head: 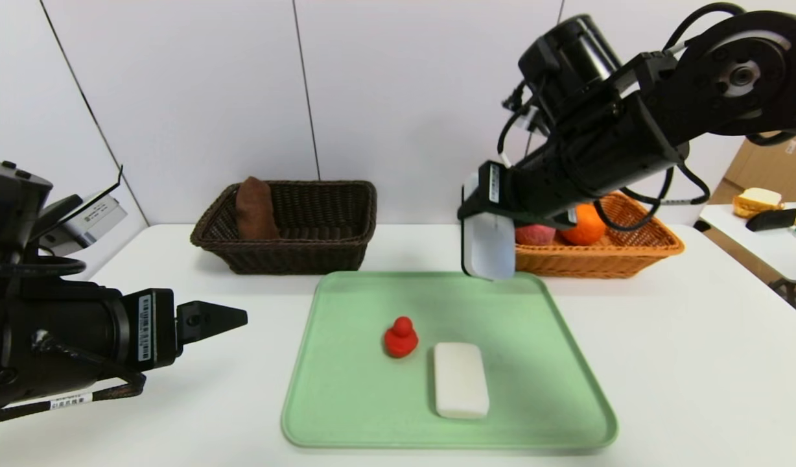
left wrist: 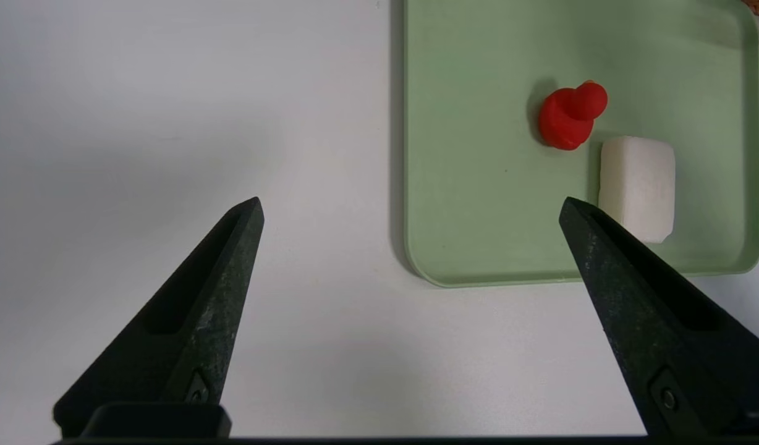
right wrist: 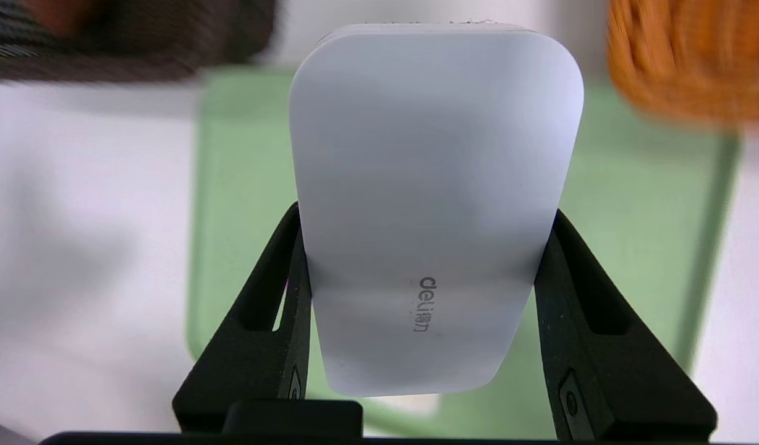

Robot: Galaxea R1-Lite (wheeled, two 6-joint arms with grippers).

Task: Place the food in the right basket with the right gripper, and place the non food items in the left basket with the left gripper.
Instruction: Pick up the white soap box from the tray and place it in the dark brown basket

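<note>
I see a pale green tray (head: 566, 389) on the white worktop (head: 696, 363). On it sit a bright red toy (head: 400, 337) and a plain white block (head: 461, 379). The left basket (head: 294, 250) is dark brown weave with a reddish-brown item (head: 255, 207) inside; the right basket (head: 605, 253) is orange weave, holding an orange fruit (head: 586, 227) and a pinkish-red one (head: 534, 235). My right gripper's black fingers (right wrist: 274, 327) clasp a light grey whiteboard eraser with small grey lettering.

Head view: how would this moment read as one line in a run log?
right gripper: shut on flat white whiteboard eraser, raised over green tray | left gripper: open, idle beside tray
</note>
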